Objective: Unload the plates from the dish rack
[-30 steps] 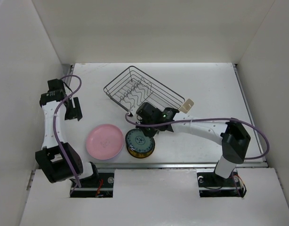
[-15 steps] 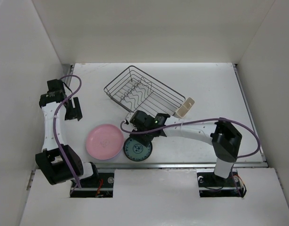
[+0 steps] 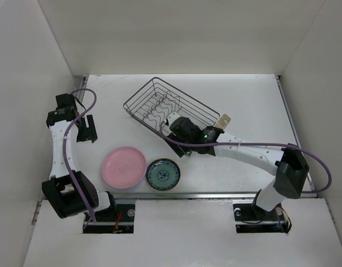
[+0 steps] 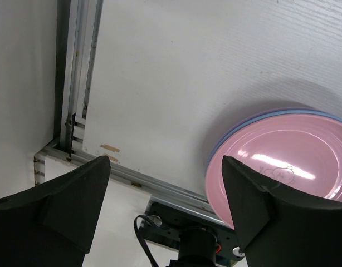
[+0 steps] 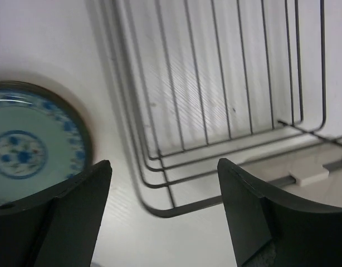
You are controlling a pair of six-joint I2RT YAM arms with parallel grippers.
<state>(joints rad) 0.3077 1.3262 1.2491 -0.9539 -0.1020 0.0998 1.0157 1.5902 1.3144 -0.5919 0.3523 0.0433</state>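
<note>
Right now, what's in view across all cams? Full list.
dish rack: 1, dark wire, far centre of the table, no plates in it
utensil cup: 1, cream, on the rack's right end
pink plate: 1, pink, flat near the front edge, left of centre, top of a stack
lower plates: blue and lavender rims showing under the pink plate
patterned plate: 1, dark teal rim, blue-and-white centre, flat just right of the pink plate
table: 1, white
left gripper: black, open, empty, above the table's left side
right gripper: black, open, empty, over the rack's near corner
</note>
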